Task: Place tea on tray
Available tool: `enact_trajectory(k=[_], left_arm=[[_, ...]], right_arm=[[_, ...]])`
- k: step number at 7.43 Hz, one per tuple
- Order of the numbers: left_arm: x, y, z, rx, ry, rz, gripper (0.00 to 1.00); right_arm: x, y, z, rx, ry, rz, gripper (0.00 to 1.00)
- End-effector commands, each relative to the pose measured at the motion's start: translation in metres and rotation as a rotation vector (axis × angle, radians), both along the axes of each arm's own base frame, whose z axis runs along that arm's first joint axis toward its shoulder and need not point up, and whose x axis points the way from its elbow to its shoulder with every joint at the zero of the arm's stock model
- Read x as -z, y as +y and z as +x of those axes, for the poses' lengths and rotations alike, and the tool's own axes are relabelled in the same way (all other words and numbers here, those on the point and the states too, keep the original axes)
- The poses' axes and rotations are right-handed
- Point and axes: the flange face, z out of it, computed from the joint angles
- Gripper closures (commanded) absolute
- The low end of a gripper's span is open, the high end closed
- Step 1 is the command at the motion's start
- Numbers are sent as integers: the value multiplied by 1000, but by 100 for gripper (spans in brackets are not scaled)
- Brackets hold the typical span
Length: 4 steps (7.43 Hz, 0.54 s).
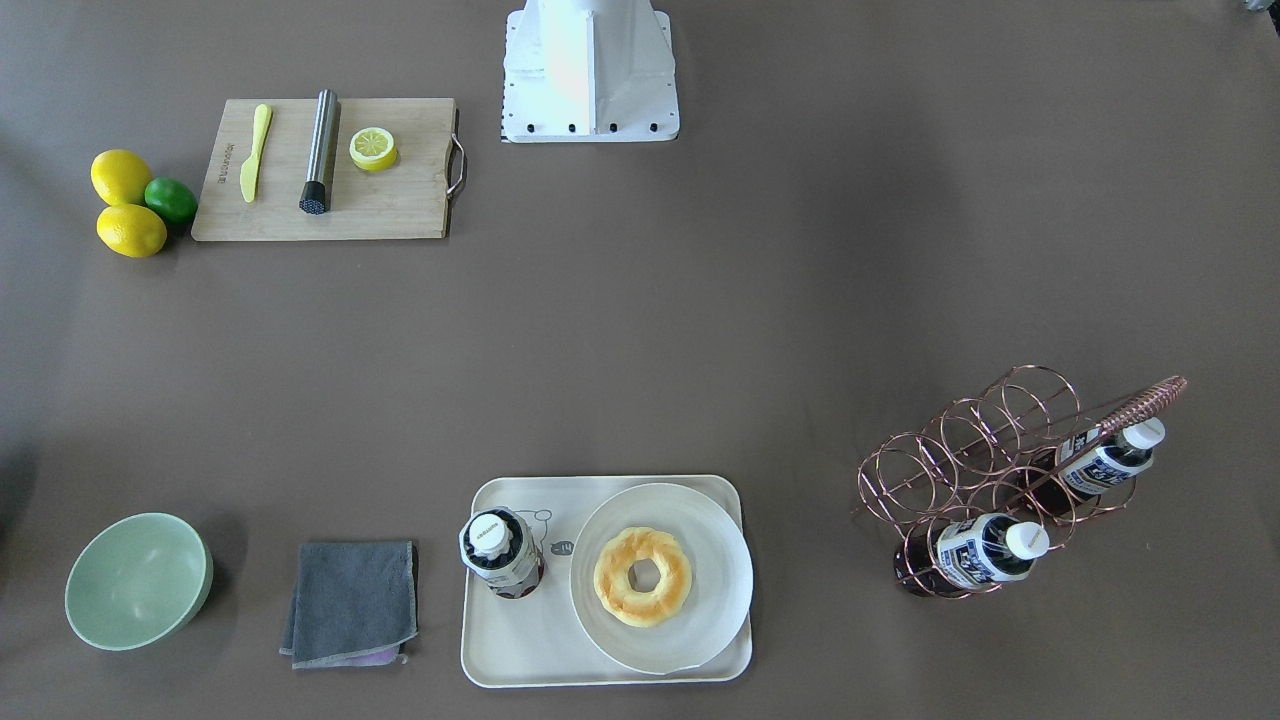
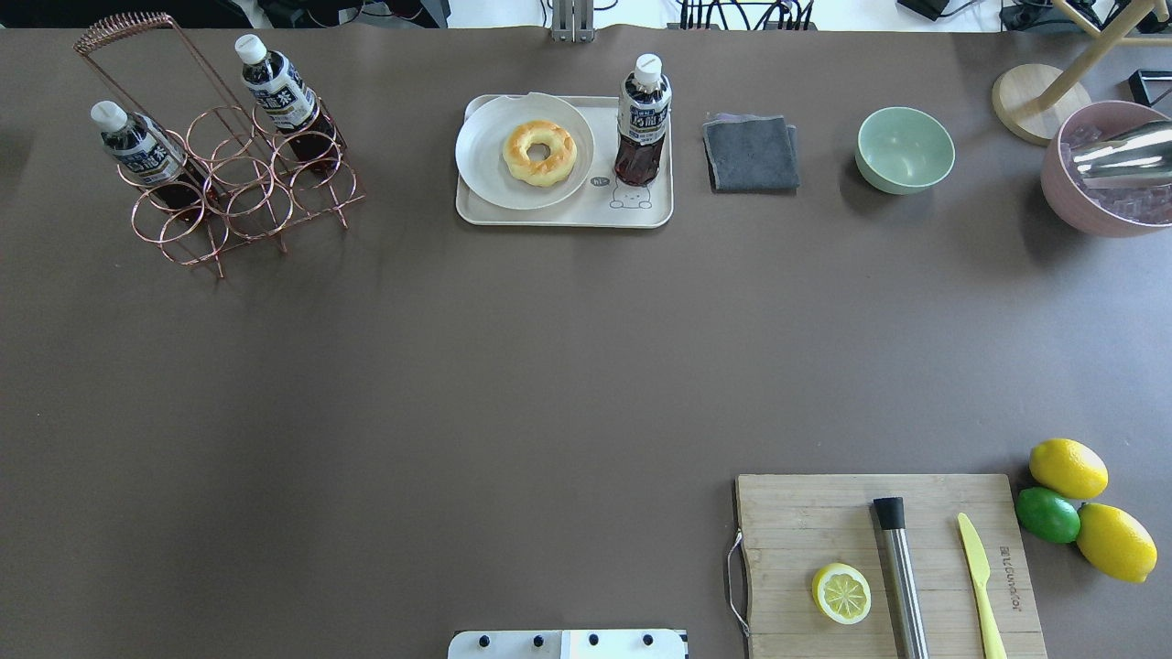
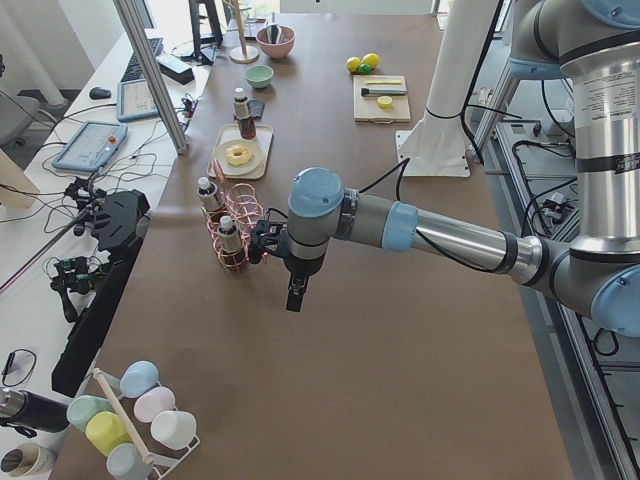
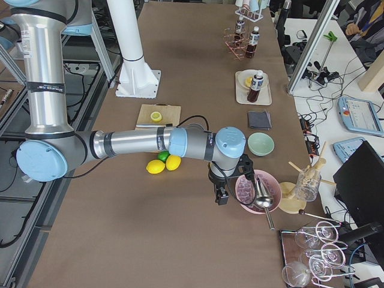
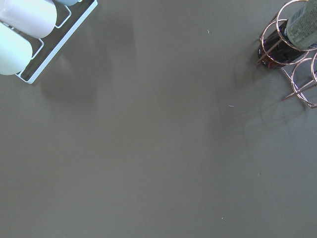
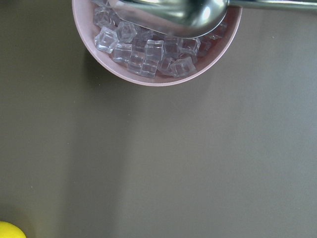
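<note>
The tea (image 1: 502,553) is already set upright on the tray (image 1: 520,650), parked at one end just beside the round plate (image 1: 720,575) with the donut (image 1: 643,577) on it. From overhead it's seen standing right behind the little bear drawing (image 2: 631,193). Nothing is touching the bottle.

Two more identical bottles (image 1: 990,548) (image 1: 1108,460) are left tilted in the copper wire rack (image 1: 985,468), well apart from the tray.

The left claw (image 3: 295,297) is only caught in the side view, hung over bare table just beside the rack, pointed down. Whether it's open or closed can't be told from there. Same deal with the right claw (image 4: 221,196): it's seen only from the other side, held over the table near the pink bowl (image 2: 1071,210) of ice cubes with the metal scoop (image 2: 1122,156), and its state can't be made out.

A folded grey cloth (image 1: 352,600) and a green bowl (image 1: 135,580) are lined up beside the tray.
</note>
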Motion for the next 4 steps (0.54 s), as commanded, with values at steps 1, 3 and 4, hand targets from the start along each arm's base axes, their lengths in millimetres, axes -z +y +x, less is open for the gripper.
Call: enact_trajectory(k=[1, 3, 4], left_arm=[[6, 1, 0, 2, -6, 10, 3], [9, -1, -2, 1, -12, 43, 3], [5, 2, -6, 10, -15, 79, 3]], right_arm=[[2, 0, 0, 1, 2, 5, 0], [3, -1, 0, 1, 2, 8, 0], [3, -1, 0, 1, 5, 8, 0]])
